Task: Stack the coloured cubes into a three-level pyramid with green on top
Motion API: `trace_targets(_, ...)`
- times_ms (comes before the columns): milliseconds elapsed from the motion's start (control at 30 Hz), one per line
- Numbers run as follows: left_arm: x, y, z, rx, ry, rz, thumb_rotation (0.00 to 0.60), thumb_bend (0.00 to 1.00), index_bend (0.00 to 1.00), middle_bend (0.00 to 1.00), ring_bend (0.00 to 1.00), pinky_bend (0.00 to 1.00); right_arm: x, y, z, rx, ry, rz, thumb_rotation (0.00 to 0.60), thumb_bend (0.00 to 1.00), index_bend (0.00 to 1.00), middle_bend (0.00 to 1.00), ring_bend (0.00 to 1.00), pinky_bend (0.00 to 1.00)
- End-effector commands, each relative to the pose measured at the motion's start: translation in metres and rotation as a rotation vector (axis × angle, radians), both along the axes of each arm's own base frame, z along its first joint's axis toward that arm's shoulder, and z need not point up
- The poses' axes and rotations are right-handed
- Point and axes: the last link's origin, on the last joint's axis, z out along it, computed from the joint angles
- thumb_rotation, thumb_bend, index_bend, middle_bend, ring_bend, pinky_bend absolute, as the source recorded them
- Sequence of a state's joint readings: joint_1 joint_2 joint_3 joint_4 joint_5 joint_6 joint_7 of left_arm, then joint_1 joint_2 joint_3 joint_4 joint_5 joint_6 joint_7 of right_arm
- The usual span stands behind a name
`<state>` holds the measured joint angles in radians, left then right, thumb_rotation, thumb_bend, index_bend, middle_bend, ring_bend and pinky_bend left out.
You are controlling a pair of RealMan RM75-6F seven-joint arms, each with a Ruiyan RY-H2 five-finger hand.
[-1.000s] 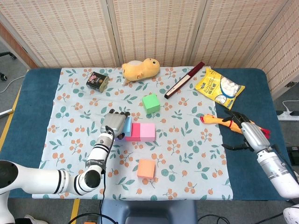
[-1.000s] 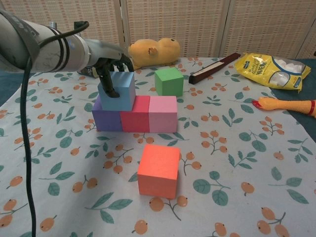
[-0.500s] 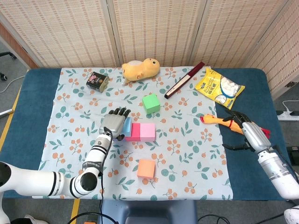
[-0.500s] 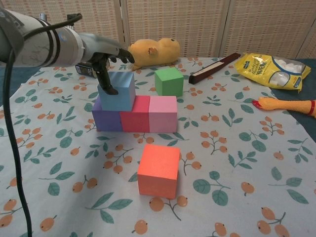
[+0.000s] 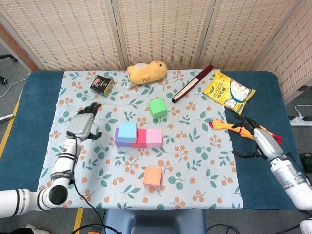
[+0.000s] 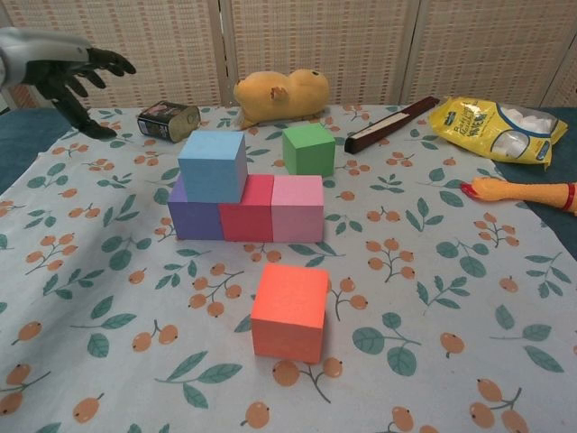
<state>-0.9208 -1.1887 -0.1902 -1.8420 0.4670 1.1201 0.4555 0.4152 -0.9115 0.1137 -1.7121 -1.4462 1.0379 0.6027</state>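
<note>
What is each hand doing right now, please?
Left hand: open, holding nothing, off to the left of the cubes.
Right hand: open, holding nothing, beside the rubber chicken toy.

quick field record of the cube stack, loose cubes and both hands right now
base row: purple cube, red cube, pink cube, side by side
second level: light blue cube over the purple-red end
loose cubes: green cube behind the row; orange cube in front
left hand: open, fingers spread, left of the stack, holding nothing
right hand: open, near the table's right edge, beside the rubber chicken
</note>
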Motion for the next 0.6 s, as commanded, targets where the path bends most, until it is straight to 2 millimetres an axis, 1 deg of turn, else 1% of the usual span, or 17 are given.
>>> trace_targets(33, -0.054, -0.013, 0.012, -0.014, 0.059, 0.019, 0.600, 0.32, 0.25, 0.17, 0.18, 0.19, 0.005, -0.004, -0.002, 0.026, -0.023, -0.005, 0.600, 0.10, 0.00, 0.24, 0.00, 0.00)
trace_targets(67, -0.060, -0.016, 0.009, -0.037, 0.077, 0.006, 0.600, 0.33, 0.31, 0.20, 0.19, 0.17, 0.006, -0.006, -0.003, 0.038, -0.031, -0.012, 0.600, 0.10, 0.00, 0.24, 0.00, 0.00)
trace_targets(133, -0.071, -0.026, 0.000, -0.119, 0.108, -0.029, 0.600, 0.35, 0.34, 0.19, 0.17, 0.14, 0.013, -0.012, -0.007, 0.074, -0.048, -0.018, 0.600, 0.12, 0.00, 0.24, 0.00, 0.00)
trace_targets(167, -0.075, -0.031, -0.005, -0.162, 0.119, -0.045, 0.600, 0.36, 0.34, 0.18, 0.14, 0.11, 0.016, -0.014, -0.010, 0.095, -0.057, -0.020, 0.600, 0.12, 0.00, 0.24, 0.00, 0.00)
trace_targets(233, -0.079, -0.041, -0.016, -0.259, 0.129, -0.079, 0.600, 0.37, 0.32, 0.14, 0.07, 0.07, 0.024, -0.019, -0.015, 0.140, -0.084, -0.026, 0.600, 0.12, 0.00, 0.24, 0.00, 0.00)
trace_targets(300, -0.081, -0.047, -0.026, -0.334, 0.141, -0.112, 0.600, 0.37, 0.28, 0.09, 0.02, 0.05, 0.034, -0.027, -0.023, 0.191, -0.120, -0.036, 0.600, 0.12, 0.00, 0.24, 0.00, 0.00)
trace_targets(400, -0.079, -0.051, -0.035, -0.399, 0.151, -0.137, 0.600, 0.38, 0.24, 0.04, 0.00, 0.04, 0.047, -0.039, -0.033, 0.261, -0.165, -0.057, 0.591, 0.12, 0.00, 0.23, 0.00, 0.00)
trace_targets(500, -0.076, -0.051, -0.044, -0.441, 0.155, -0.156, 0.600, 0.38, 0.19, 0.00, 0.00, 0.02, 0.056, -0.050, -0.046, 0.313, -0.165, -0.058, 0.552, 0.12, 0.00, 0.21, 0.00, 0.00)
trace_targets(567, -0.075, -0.052, -0.051, -0.482, 0.167, -0.158, 0.600, 0.37, 0.15, 0.00, 0.00, 0.01, 0.062, -0.057, -0.057, 0.346, -0.169, -0.061, 0.533, 0.12, 0.00, 0.19, 0.00, 0.00)
trace_targets(600, -0.075, -0.052, -0.053, -0.496, 0.168, -0.157, 0.600, 0.37, 0.12, 0.00, 0.00, 0.01, 0.065, -0.059, -0.062, 0.360, -0.171, -0.063, 0.512, 0.12, 0.00, 0.18, 0.00, 0.00)
